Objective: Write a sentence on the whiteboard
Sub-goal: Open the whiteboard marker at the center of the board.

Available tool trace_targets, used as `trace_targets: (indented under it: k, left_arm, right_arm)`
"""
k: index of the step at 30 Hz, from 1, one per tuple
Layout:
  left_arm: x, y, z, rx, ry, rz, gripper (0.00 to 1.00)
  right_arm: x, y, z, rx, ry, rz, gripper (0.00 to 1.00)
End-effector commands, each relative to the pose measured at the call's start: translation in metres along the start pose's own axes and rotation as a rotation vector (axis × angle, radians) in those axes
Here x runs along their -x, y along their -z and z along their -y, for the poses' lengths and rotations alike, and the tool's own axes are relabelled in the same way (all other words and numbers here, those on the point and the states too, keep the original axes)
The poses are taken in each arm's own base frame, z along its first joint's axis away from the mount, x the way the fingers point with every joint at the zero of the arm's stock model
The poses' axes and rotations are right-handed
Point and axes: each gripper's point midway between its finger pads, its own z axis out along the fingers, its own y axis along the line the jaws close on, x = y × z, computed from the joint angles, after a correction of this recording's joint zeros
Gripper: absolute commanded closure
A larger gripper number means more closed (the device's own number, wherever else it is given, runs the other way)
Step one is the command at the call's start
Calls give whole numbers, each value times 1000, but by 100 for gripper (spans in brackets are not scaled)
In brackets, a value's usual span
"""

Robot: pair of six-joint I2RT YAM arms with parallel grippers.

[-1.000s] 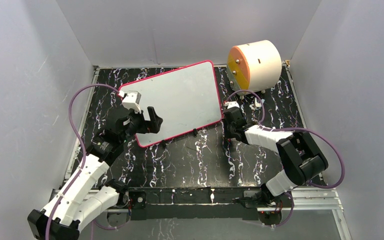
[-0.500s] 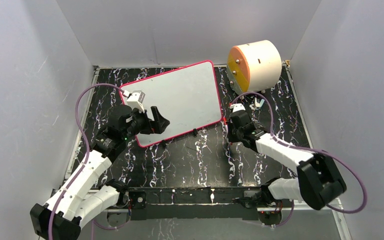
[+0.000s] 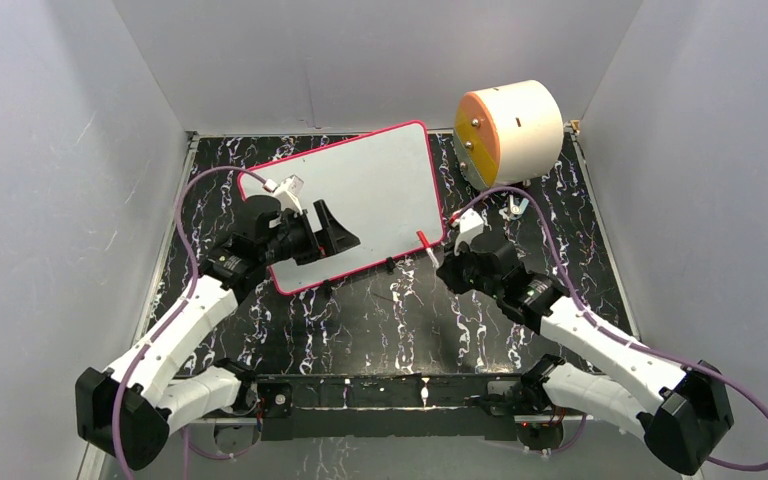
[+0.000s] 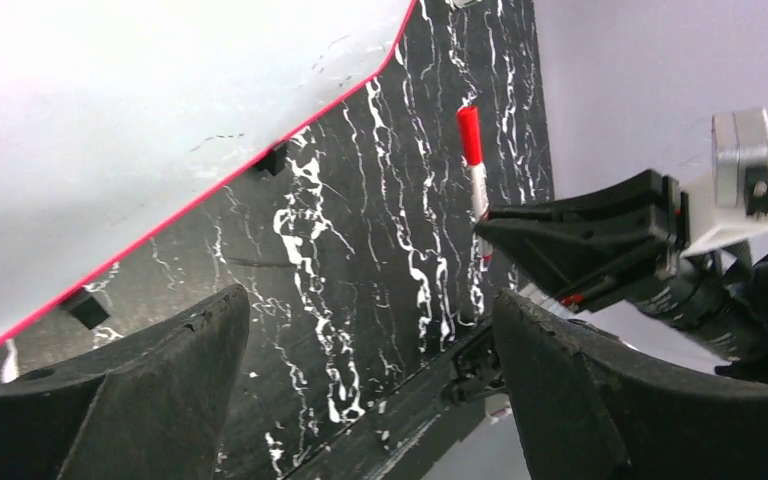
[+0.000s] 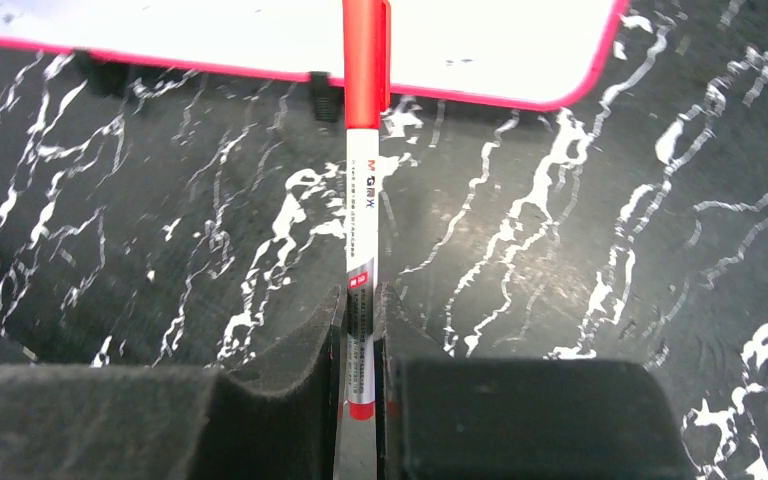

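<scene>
Here, grey walls (image 3: 360, 60) enclose a black marbled table (image 3: 380, 320); whiteboard (image 3: 380, 185) at 12 o'clock, cream cylinder (image 3: 520, 125) at 1. Left gripper (image 4: 368, 305) spread; right gripper (image 5: 360, 312) pinches a marker (image 5: 362, 220), seemingly capped.

The only print stood on the white barrel of the marker (image 5: 362, 215), seen from the right wrist: a lengthwise line beginning with a red "M", the rest too small to read, then an unreadable red label.
</scene>
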Motion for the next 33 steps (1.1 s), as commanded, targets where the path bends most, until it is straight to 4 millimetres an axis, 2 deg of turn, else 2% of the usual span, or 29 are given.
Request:
trace_targets:
  k: [1,7,15,27,33]
  left_arm:
    - [6,-3,26,-53,68,2,13]
    - [-3,-19,38,-60,136,4,14]
    - [-10,-34,35,-72,237,42,27]
    - [-17,-48,43,-127,262,2,59]
    - [-21,-48,45,-137,276,-20,77]
  right_arm:
    - [26,7,-37,133,144,89,100]
    - [34,0,-68,142,294,139,100]
    - [55,6,-100,199,384,258,100]
    - [55,6,-112,233,416,303,100]
    - [56,2,-108,205,420,312,100]
